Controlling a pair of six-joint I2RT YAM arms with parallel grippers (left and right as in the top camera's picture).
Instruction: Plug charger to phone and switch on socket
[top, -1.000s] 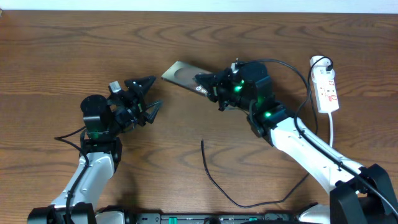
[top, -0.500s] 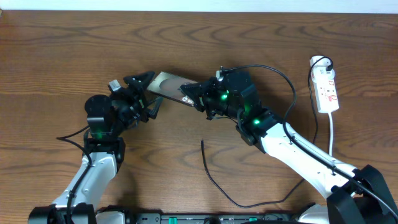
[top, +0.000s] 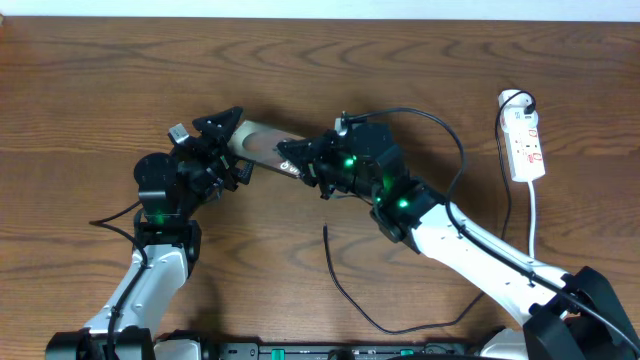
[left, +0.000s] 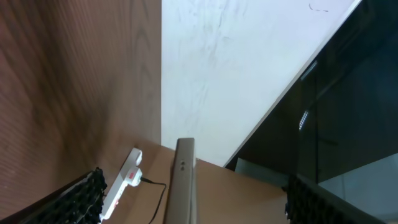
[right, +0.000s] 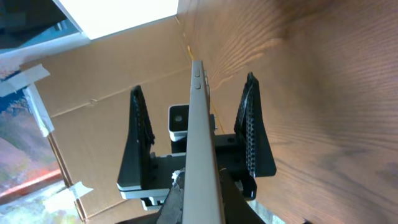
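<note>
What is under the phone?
Only the wooden table shows around the phone, which the right gripper pinches at one end. The patch straight below is covered by the phone itself, so anything there is hidden. The charger lies apart, nearer the robot.

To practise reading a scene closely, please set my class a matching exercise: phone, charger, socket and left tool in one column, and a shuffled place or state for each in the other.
1 phone
2 charger
3 socket
4 left tool

A open
B far right of the table
C lying loose on the table, near the robot
D gripped by the right tool

Pairs: 1-D, 2-C, 3-B, 4-A
</note>
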